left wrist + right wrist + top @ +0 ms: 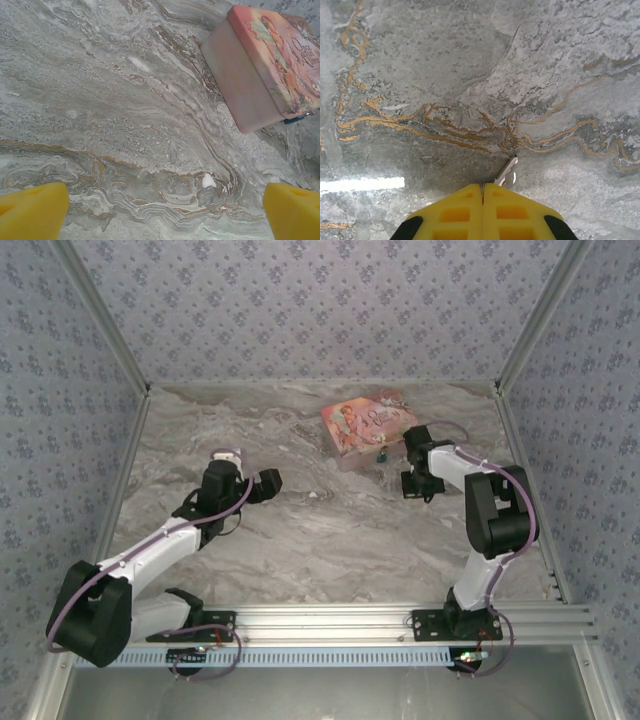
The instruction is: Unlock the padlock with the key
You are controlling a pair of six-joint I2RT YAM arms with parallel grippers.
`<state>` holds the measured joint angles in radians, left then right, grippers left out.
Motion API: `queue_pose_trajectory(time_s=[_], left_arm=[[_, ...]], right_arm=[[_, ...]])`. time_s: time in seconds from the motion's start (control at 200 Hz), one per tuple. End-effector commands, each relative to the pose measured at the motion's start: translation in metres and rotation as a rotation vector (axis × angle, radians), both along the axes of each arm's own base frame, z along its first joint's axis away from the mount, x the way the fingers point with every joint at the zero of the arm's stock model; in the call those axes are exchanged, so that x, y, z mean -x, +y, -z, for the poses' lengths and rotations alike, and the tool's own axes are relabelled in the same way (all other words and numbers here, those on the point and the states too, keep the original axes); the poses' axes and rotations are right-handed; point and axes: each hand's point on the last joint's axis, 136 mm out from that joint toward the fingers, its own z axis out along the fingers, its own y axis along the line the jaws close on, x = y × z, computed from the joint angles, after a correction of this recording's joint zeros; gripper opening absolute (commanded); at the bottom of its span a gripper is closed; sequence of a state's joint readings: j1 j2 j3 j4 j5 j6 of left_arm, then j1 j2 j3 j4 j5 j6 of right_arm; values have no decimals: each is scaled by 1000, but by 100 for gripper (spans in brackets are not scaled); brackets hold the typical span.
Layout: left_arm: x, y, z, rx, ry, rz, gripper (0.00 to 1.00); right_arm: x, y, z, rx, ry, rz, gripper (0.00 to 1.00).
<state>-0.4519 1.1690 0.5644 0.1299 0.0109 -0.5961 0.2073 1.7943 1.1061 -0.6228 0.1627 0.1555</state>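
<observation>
The right gripper (482, 187) pinches the key (506, 171) with its blade out, ready for insertion, while the left gripper (162, 207), fingers apart, faces the padlock (295, 119) at the box's (260, 65) near side, probably to steady it.

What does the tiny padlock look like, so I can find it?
Find the pink picture-printed box at the far side of the grey marbled table. At its near edge sits the tiny teal-blue padlock. It alone is blue-green, and far smaller than the box.
</observation>
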Motion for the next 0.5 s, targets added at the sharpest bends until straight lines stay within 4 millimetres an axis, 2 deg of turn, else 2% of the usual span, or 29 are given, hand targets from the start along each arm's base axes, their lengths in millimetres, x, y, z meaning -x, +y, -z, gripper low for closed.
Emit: queue_pose_trajectory(time_s=[0.0, 0.165, 0.27, 0.38, 0.5], left_arm=[[-4, -2, -16, 2, -34, 0, 99], [-1, 0, -23, 7, -47, -3, 99], [1, 0, -33, 43, -56, -14, 99], [2, -5, -47, 125, -48, -23, 99], [4, -15, -68, 267, -30, -28, 98]], right_arm=[[14, -5, 3, 24, 42, 13, 0], [11, 0, -16, -8, -26, 6, 0], [9, 15, -36, -104, -89, -16, 0], [10, 48, -61, -305, -159, -89, 0], [14, 99, -104, -633, -254, -179, 0]])
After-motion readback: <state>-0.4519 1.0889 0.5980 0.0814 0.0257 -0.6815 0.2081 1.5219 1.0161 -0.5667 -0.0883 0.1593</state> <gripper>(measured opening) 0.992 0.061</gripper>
